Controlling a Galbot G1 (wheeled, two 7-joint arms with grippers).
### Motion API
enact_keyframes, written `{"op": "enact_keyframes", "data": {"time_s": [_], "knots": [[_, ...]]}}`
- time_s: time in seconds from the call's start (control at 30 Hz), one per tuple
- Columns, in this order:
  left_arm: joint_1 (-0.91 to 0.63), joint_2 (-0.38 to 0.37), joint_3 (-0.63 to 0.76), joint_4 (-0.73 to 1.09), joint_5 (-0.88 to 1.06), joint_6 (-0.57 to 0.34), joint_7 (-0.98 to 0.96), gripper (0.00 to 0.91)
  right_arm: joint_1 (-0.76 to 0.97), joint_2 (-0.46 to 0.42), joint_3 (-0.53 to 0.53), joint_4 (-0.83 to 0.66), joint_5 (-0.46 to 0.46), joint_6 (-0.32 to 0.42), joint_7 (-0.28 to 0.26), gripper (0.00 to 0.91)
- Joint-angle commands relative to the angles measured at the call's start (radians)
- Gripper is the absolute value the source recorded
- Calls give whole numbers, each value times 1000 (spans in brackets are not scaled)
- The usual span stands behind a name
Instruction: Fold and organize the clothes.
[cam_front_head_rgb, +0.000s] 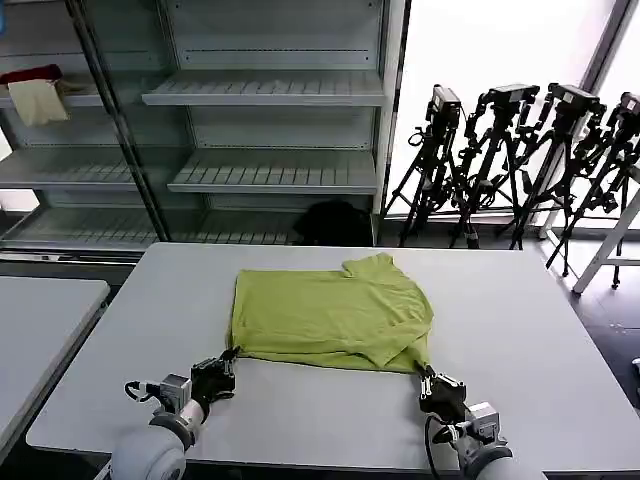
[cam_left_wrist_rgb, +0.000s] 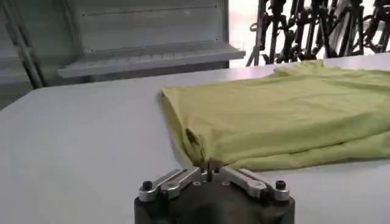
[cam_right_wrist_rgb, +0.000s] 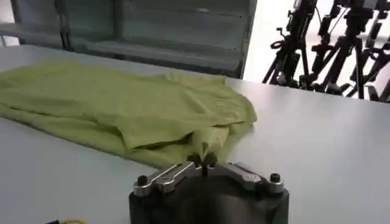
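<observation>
Nearest the robot, the left gripper (cam_front_head_rgb: 214, 378) pinches the near left corner of the lime T-shirt (cam_front_head_rgb: 330, 315), its fingers pressed together on a small peak of fabric. The right gripper (cam_front_head_rgb: 437, 388) does the same at the near right corner, fingers closed on a pulled-up tuft. The shirt lies on the grey tabletop (cam_front_head_rgb: 520, 340), roughly central and a little towards the far side, plain side up, already doubled over, with a sleeve fold lying across its right part.

The step in hand looks like pulling the near corners apart and towards the robot to straighten the folded shirt. To do it well, both grippers should stay low and level, keep the hem taut between them so it does not bunch, and draw it evenly towards the robot before letting go.

No print or lettering shows on the upturned fabric. Behind the tabletop stand the shelves (cam_front_head_rgb: 270, 100) and, to the right, the tripods (cam_front_head_rgb: 520, 150); no writing can be read on them.
</observation>
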Motion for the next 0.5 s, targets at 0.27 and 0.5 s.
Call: {"op": "enact_keyframes", "data": {"time_s": [0.27,0.5], "knots": [[26,98,-23,-161,-131,78,-138,0,-79,-55,34,90,26,-29,5,0],[184,168,-47,-303,-125,118,-203,0,-196,-110,93,178,44,-53,14,0]]}}
